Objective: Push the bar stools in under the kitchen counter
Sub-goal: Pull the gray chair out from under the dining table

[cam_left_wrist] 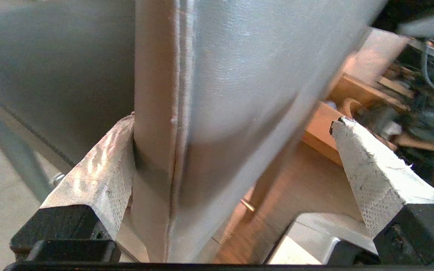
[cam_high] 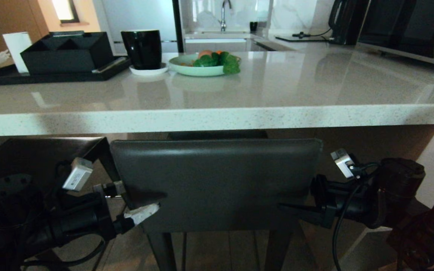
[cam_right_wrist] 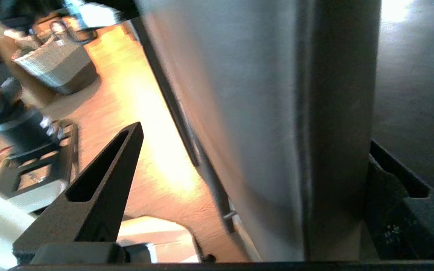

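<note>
Head view: counter (cam_high: pixel 217 116) across the top, one stool (cam_high: pixel 217 180) right at its near edge, backrest just below it, maybe nearly in. Left gripper (cam_high: pixel 136 205) and right gripper (cam_high: pixel 296 209) straddle the backrest sides, jaws wide, not clamping. Second stool isn't clearly visible.

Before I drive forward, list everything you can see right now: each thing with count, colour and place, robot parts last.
bar stool: one in full view, dark grey backrest, centred below the counter edge
second stool: one, dark, partly seen to its left
kitchen counter: one, pale speckled stone, across the view
plate of greens: one, pale green, mid-counter
mug: one, black, on a white saucer left of the plate
box: one, black, on a dark tray at far left
microwave: one, dark, far right
tap: one, metal, background
left gripper: open, straddling the backrest's left edge
right gripper: open, straddling its right edge
</note>
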Controlling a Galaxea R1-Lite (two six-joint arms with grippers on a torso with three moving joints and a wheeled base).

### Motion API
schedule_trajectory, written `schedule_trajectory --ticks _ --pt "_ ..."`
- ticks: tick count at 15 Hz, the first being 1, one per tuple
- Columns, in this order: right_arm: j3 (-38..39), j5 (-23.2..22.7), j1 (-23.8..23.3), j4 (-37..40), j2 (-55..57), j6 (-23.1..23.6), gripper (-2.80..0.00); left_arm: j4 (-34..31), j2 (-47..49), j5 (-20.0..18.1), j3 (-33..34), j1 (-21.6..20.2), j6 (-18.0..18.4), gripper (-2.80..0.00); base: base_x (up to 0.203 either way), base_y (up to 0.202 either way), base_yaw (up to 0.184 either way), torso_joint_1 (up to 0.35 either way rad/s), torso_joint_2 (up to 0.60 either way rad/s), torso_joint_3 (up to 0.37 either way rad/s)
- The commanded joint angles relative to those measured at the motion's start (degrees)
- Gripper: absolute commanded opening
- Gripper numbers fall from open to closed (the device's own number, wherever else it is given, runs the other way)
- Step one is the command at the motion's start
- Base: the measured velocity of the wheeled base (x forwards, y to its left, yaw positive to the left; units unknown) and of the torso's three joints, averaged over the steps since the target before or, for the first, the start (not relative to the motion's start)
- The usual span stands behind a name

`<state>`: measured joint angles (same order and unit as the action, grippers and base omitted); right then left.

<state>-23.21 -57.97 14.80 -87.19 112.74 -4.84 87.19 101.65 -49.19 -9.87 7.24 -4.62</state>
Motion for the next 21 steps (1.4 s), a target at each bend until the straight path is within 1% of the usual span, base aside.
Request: schedule_trajectory --ticks 1,21 --pt "0.1 -0.7 0.1 -0.5 -0.9 -0.1 0.0 0.5 -0.3 -0.5 0.2 0.1 0.0 0.0 -0.189 0.0 -0.001 -0.006 0.0 0.007" --pt "2.3 -0.7 0.4 -0.5 -3.2 -0.1 0.0 0.5 -2.4 -0.1 1.8 0.8 0.0 0.0 -0.193 0.0 -0.002 0.001 0.0 0.002"
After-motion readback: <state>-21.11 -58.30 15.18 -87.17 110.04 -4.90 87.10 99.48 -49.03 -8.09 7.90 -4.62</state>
